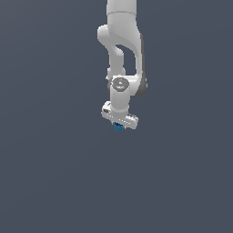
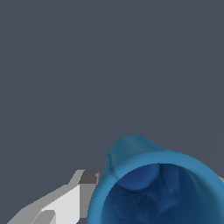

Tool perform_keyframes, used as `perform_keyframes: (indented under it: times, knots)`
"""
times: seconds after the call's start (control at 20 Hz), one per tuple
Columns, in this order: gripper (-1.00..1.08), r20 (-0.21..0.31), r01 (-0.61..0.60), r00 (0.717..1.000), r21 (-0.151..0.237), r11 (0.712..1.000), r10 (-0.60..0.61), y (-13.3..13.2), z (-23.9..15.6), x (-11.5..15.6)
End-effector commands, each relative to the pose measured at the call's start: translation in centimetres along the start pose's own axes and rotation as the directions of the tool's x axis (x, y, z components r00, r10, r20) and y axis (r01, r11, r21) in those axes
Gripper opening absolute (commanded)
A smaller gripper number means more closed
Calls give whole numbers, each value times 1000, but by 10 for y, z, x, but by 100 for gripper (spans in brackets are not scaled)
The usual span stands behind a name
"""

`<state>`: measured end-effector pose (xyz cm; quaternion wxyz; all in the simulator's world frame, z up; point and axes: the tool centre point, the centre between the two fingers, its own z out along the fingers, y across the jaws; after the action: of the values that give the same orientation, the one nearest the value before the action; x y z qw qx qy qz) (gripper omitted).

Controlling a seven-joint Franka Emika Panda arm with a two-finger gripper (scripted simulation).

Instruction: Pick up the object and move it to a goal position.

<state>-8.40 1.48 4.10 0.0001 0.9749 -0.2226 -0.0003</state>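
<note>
The object [image 1: 119,129] is a tiny bright-blue cup-like piece that peeks out just under the white gripper [image 1: 119,124] in the exterior view. In the wrist view the blue cup [image 2: 157,183] fills the frame's lower part, with its open mouth towards the camera. One grey-tipped finger [image 2: 87,178] presses against its side. The other finger is almost wholly out of frame. The gripper is shut on the cup.
The white arm [image 1: 122,41] reaches in from the top of the exterior view. Only a plain dark grey-blue surface [image 1: 54,173] lies around it, with no other objects or marker in view.
</note>
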Motion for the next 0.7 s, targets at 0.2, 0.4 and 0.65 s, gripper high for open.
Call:
perform_keyframes:
  times: [0.2,0.4,0.65]
  knots:
    - [-100,0,0,1000,0,1000,0,0,1,0]
    - [-100,0,0,1000,0,1000,0,0,1,0]
    - [-100,-1,0,1000,1,1000,0,-6,-2,0]
